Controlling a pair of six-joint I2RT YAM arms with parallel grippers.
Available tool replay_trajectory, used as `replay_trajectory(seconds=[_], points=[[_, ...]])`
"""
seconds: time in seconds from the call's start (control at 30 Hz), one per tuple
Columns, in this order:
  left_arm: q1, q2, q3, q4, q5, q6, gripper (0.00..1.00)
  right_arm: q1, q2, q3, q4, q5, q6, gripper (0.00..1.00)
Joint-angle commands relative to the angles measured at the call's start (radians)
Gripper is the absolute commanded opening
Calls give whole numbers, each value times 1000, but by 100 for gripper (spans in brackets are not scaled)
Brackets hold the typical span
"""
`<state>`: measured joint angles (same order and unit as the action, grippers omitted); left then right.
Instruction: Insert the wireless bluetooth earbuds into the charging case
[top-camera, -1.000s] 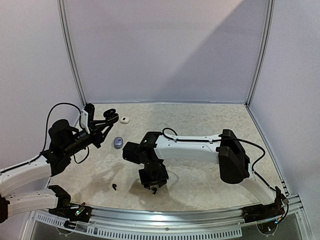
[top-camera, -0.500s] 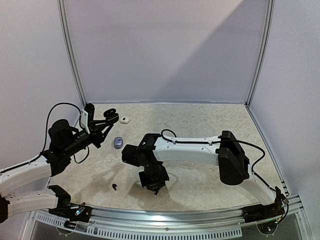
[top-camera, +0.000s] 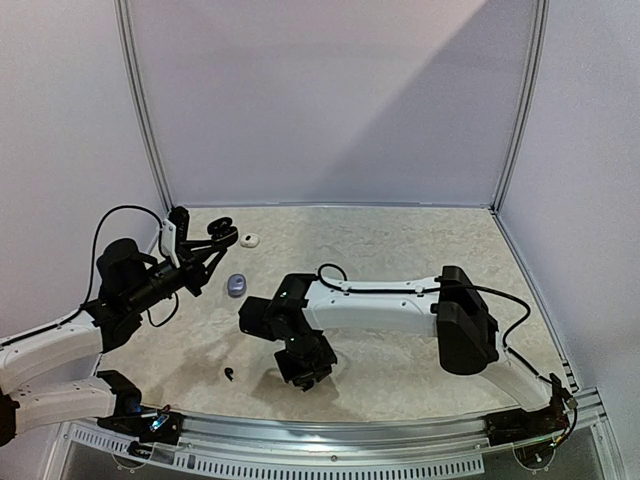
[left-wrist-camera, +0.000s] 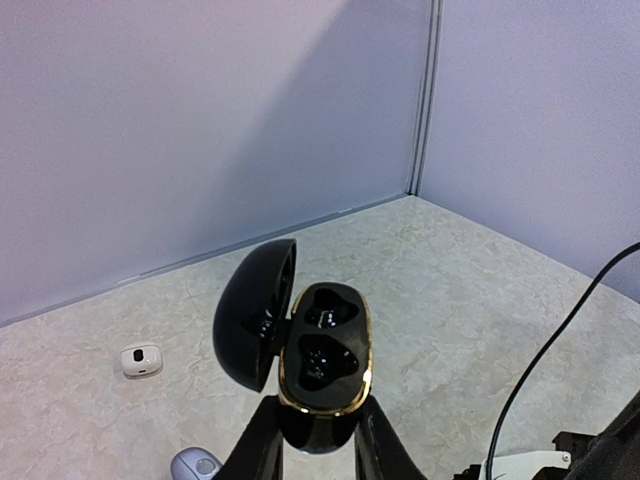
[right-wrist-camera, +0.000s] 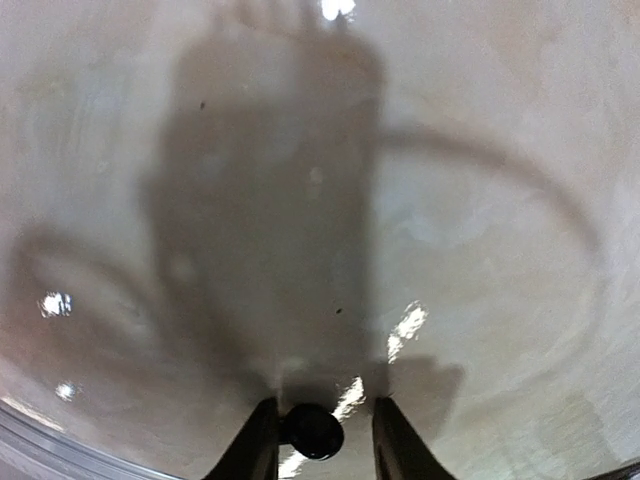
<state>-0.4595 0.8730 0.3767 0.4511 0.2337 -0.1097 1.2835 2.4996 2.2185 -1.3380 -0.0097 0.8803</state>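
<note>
My left gripper (top-camera: 208, 244) (left-wrist-camera: 318, 412) is shut on the base of an open black charging case (left-wrist-camera: 322, 352) with a gold rim, held above the table at the left. Its lid (left-wrist-camera: 255, 325) hangs open to the left and both sockets are empty. My right gripper (top-camera: 304, 376) (right-wrist-camera: 322, 405) is low over the table near the front. Its jaws stand narrowly apart around a black earbud (right-wrist-camera: 312, 432), which rests against the left finger with a gap to the right finger. A second black earbud (top-camera: 231, 374) lies on the table to its left.
A small white case-like object (top-camera: 250, 239) (left-wrist-camera: 141, 360) lies near the back left. A small lilac-grey rounded object (top-camera: 236, 285) (left-wrist-camera: 196, 465) lies below the left gripper. The table's front rail (top-camera: 330, 428) runs just beyond the right gripper. A black cable (left-wrist-camera: 560, 360) crosses at the right.
My right gripper has shifted slightly toward the front edge. The left arm and the case have not moved.
</note>
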Motion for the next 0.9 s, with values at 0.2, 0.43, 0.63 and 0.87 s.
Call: replay_trajectory(seconds=[0.2, 0.43, 0.63, 0.87], points=[[13, 4, -16, 15, 16, -18, 0, 7, -28, -151, -157, 155, -175, 45], [14, 3, -13, 15, 18, -21, 0, 36, -80, -186, -140, 153, -212, 47], [14, 1, -13, 13, 17, -22, 0, 59, -99, -258, -151, 138, -234, 48], [15, 0, -13, 14, 18, -21, 0, 60, -151, -303, -137, 149, -249, 49]])
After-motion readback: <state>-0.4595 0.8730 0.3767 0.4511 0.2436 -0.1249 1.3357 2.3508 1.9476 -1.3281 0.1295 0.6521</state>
